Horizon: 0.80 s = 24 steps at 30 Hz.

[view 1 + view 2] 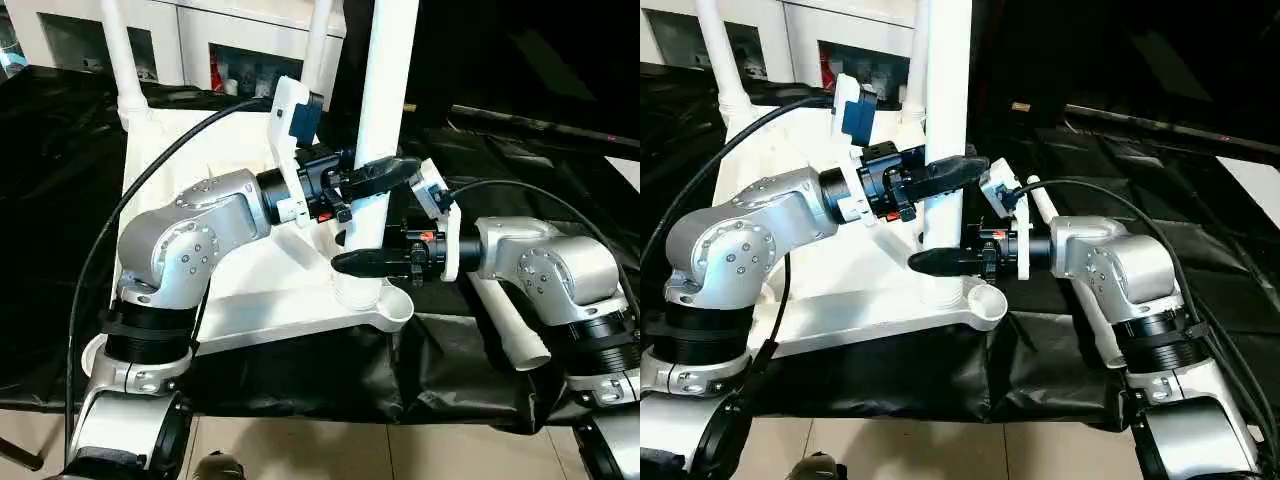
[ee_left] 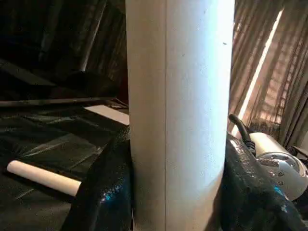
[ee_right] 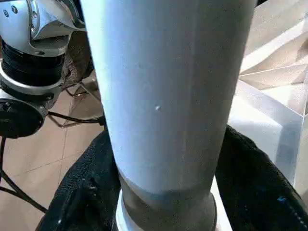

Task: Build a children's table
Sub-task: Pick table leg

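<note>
Here the white tabletop (image 1: 250, 300) lies underside up on the black-draped work table (image 1: 60, 200), and an upright leg (image 1: 385, 110) stands in its near corner socket (image 1: 365, 295), the corner closest to the robot. The left gripper (image 1: 385, 172) pinches this leg partway up, one black finger on each side as its wrist view shows, while the right gripper (image 1: 365, 262) clasps the same leg lower down, just above the socket rim; its fingers (image 3: 82, 192) hug the tube where it enters the collar. Two more legs already rise from the far corners beyond both grippers, one far left leg (image 1: 120, 50) and one far right leg (image 1: 320, 40), so I judge three of four to be placed, with this third one probably being pressed or twisted home. The last leg, a loose leg (image 1: 510, 325), lies flat on the black cloth under and beside the right forearm, within easy reach of the right gripper. What remains, as I read it, is seating the held leg fully, then fitting the loose one into the remaining corner on the left gripper's side, and turning the table upright. Room is tight: the near corner of the tabletop sits close to the work table's front edge, just below the right gripper, so a hard downward push could shift the top toward the drop. Open cloth lies outward of the right gripper.
</note>
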### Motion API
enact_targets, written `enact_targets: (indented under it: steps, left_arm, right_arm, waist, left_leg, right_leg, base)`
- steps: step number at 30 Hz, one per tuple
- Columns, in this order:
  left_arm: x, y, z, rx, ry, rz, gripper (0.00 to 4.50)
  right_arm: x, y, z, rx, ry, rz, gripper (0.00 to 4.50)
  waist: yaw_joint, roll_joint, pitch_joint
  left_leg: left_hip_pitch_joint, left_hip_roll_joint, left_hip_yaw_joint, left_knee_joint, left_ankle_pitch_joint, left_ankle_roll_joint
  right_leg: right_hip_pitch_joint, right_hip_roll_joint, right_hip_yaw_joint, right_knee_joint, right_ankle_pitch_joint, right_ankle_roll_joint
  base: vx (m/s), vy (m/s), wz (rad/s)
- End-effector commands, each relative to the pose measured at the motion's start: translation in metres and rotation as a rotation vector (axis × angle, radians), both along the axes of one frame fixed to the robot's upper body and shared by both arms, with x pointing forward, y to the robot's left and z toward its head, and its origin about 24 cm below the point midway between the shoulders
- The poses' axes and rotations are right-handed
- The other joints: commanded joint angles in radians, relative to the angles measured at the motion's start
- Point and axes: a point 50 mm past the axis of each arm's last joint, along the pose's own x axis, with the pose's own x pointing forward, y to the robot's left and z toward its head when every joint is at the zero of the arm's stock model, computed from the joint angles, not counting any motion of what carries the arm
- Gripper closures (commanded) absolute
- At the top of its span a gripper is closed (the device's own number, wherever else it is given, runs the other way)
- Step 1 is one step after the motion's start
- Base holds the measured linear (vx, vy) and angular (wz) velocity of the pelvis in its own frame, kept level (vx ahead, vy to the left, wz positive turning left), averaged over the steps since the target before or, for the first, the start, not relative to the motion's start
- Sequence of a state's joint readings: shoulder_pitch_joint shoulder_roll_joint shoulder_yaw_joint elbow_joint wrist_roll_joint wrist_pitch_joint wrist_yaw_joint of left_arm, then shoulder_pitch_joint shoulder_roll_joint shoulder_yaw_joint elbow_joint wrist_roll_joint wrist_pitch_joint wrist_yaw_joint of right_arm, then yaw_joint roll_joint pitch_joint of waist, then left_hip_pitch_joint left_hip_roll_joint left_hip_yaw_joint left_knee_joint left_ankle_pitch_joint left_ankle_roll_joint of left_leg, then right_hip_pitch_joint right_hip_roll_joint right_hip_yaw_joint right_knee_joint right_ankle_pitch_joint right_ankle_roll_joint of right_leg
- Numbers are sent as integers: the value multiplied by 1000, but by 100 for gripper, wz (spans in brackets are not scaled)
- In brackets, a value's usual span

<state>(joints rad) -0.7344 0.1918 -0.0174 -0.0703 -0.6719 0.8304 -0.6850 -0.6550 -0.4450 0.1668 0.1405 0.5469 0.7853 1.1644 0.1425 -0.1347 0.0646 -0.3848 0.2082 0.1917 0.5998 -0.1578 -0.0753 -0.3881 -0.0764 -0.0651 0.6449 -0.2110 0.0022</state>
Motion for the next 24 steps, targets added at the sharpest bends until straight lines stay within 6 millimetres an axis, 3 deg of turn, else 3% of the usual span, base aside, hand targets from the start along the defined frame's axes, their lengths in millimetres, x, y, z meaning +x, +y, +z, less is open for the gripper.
enact_targets:
  steps: [1,5,6,12,23,24]
  left_arm:
    - [-2,-3,3,-1,-9,-26,262]
    - [-3,-3,3,-6,-7,-30,262]
    - [-3,-3,3,-6,-7,-30,262]
    - [-4,-3,3,-14,-10,-34,262]
    - [-5,-3,3,-12,-23,-38,262]
    - [-5,-2,3,-17,0,-43,227]
  right_arm:
    - [-1,-7,-4,-16,14,-19,176]
    - [-1,-7,-4,-4,22,-13,176]
    - [-1,-7,-4,-4,22,-13,205]
    - [-2,-6,-4,15,37,-17,245]
    - [0,-5,-3,46,41,-34,254]
    - [0,-5,-3,46,41,-35,254]
  waist:
    - [-3,6,-73]
    - [-3,7,-73]
    - [-2,7,-74]
    - [-3,7,-74]
    - [-2,9,-74]
    - [-3,9,-74]
  left_leg:
    - [25,28,-12,-63,-124,-56]
    - [24,28,-12,-63,-121,-56]
    - [25,28,-12,-62,-121,-55]
    - [24,28,-12,-62,-118,-53]
    - [25,28,-13,-63,-121,-58]
    - [25,28,-13,-63,-123,-60]
  right_leg:
    - [42,-64,44,-76,-118,-149]
    - [43,-64,44,-75,-114,-151]
    - [43,-64,44,-75,-113,-151]
    - [43,-64,44,-74,-108,-152]
    - [43,-64,44,-73,-104,-153]
    - [42,-64,43,-72,-103,-154]
  base:
    - [0,0,0]
    - [0,0,0]
    - [0,0,0]
    - [0,0,0]
    - [0,0,0]
    - [0,0,0]
